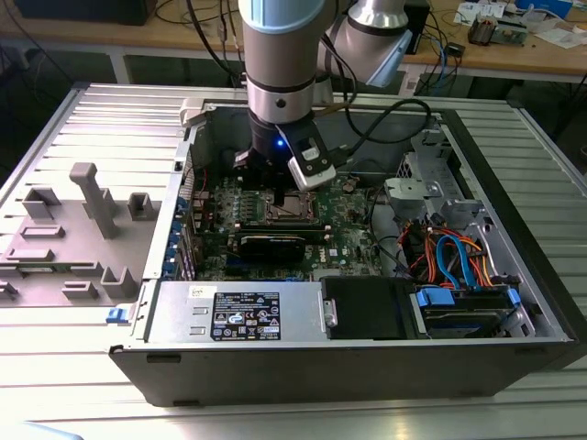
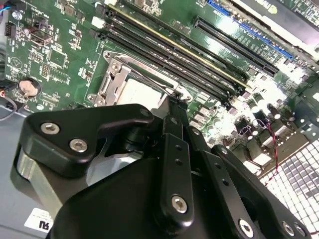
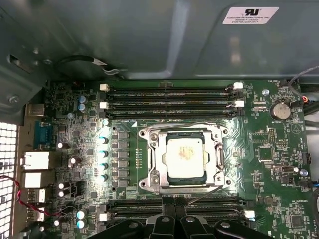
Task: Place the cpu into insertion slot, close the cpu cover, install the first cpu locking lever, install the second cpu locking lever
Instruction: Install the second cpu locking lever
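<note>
Open computer case (image 1: 385, 339) holds cpu (image 3: 184, 157) under seemingly closed cpu cover (image 3: 155, 159).

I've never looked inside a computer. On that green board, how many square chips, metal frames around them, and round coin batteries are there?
Dull silver-grey square cpu chip: 1
Silvery square metal cover frame: 1
Round silver coin battery: 1
Total: 3
</note>
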Robot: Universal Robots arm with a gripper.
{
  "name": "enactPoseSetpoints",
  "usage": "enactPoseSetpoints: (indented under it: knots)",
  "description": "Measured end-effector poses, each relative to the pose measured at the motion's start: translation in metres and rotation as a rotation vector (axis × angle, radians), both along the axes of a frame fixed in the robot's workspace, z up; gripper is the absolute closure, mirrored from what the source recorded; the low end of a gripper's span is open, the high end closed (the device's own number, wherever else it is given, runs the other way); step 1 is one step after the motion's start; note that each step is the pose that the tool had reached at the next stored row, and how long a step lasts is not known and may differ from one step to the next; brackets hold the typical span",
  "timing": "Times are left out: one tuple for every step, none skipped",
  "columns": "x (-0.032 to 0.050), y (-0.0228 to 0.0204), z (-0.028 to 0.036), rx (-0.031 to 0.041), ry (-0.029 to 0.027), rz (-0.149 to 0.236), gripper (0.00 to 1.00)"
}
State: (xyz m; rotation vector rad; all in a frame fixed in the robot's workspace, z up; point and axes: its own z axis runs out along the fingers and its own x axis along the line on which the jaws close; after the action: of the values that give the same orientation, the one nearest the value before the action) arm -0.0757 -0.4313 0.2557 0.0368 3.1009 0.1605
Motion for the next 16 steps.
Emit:
enactPoseSetpoints:
  knots:
    - [0.0000, 0.0000, -0.0015, -0.0001, 0.0001, 0.000, 0.89]
    - [0.0001, 0.0000, -0.0025, -0.0002, 0.0001, 0.000, 0.89]
    - [0.0001, 0.0000, -0.0037, -0.0003, 0.0000, 0.000, 0.89]
    - [0.0001, 0.0000, -0.0043, -0.0004, 0.0000, 0.000, 0.89]
    - [0.0001, -0.0003, -0.0048, -0.0008, 0.0002, 0.000, 0.89]
    - [0.0002, -0.0016, -0.0050, -0.0006, 0.0000, 0.000, 0.89]
    - [0.0001, -0.0030, -0.0050, -0.0007, 0.0001, 0.000, 0.89]
    - [0.0001, -0.0049, -0.0050, -0.0007, 0.0000, 0.000, 0.89]
    - [0.0000, -0.0052, -0.0051, -0.0006, 0.0000, 0.000, 0.89]
    - [0.0000, -0.0052, -0.0053, -0.0007, 0.0000, 0.000, 0.89]
    - [-0.0003, -0.0053, -0.0061, -0.0006, -0.0001, 0.000, 0.89]
    - [-0.0008, -0.0053, -0.0073, -0.0007, 0.0000, 0.000, 0.89]
    - [-0.0017, -0.0053, -0.0094, -0.0006, 0.0000, 0.000, 0.89]
    - [-0.0024, -0.0053, -0.0117, -0.0006, 0.0000, 0.000, 0.89]
    - [-0.0031, -0.0053, -0.0137, -0.0007, 0.0000, 0.000, 0.89]
    - [-0.0032, -0.0053, -0.0138, -0.0010, 0.0001, 0.000, 0.89]
